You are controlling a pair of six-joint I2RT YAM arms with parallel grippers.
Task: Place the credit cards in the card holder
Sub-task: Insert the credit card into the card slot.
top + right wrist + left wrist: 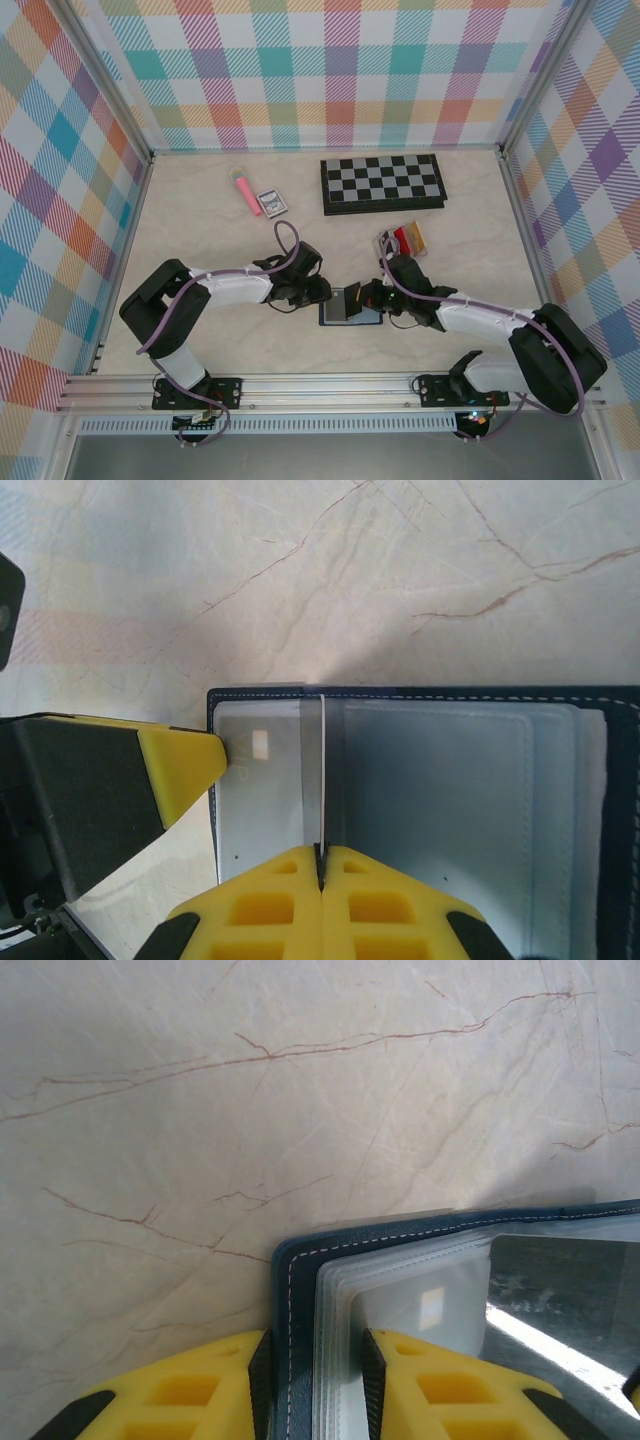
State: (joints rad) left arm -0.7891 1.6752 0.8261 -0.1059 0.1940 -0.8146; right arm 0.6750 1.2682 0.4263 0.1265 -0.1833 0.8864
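The navy card holder (pixel 345 315) lies open on the table between my two grippers. My left gripper (pixel 315 1345) is shut on its left edge, with the navy cover (pixel 295 1290) and the stack of clear pockets between the pads. A grey card (pixel 262 780) sits in the left pocket. My right gripper (pixel 322 848) is shut on a thin credit card (pixel 322 770), seen edge-on as a white line. This card stands upright over the holder's (pixel 450 810) fold. More credit cards (pixel 411 240), red and yellow-orange, stand behind the right arm.
A folded chessboard (pixel 383 183) lies at the back. A pink tube (pixel 244 192) and a small printed box (pixel 271 203) lie at the back left. The left gripper's yellow finger (pixel 180 770) touches the holder's left edge.
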